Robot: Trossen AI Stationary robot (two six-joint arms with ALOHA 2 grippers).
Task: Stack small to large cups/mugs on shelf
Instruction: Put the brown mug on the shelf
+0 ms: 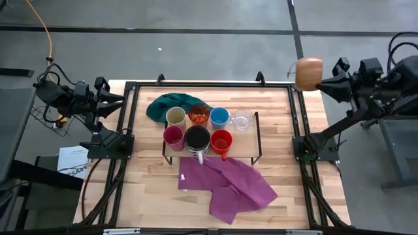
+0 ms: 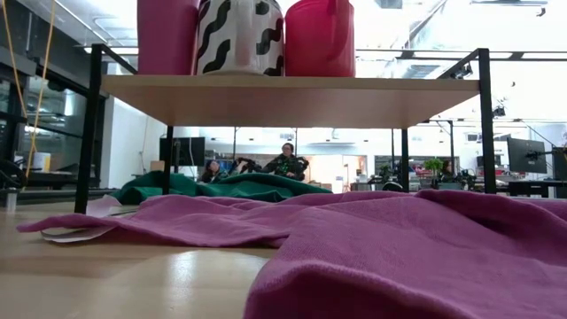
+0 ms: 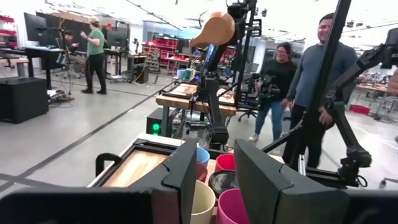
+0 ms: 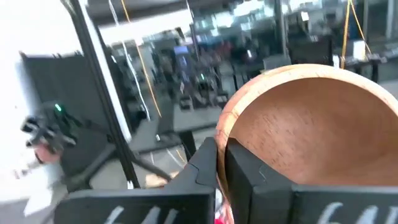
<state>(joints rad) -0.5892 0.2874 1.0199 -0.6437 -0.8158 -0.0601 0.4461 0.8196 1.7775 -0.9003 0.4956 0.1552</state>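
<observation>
In the low view the magenta cup [image 2: 166, 35], the striped mug [image 2: 239, 35] and the red mug [image 2: 319, 37] on the shelf [image 2: 283, 99] are cut off by the picture's top edge, so their rims do not show. The purple cloth [image 2: 399, 257] fills the right of the foreground and hides the bench behind it; only a strip of the green cloth [image 2: 221, 188] shows beyond.

In the right wrist view the wooden cup [image 4: 311, 124] runs past the right edge, and the room behind it is blurred.

In the left wrist view the left gripper [image 3: 214, 177] covers parts of some of the cups on the shelf.
</observation>
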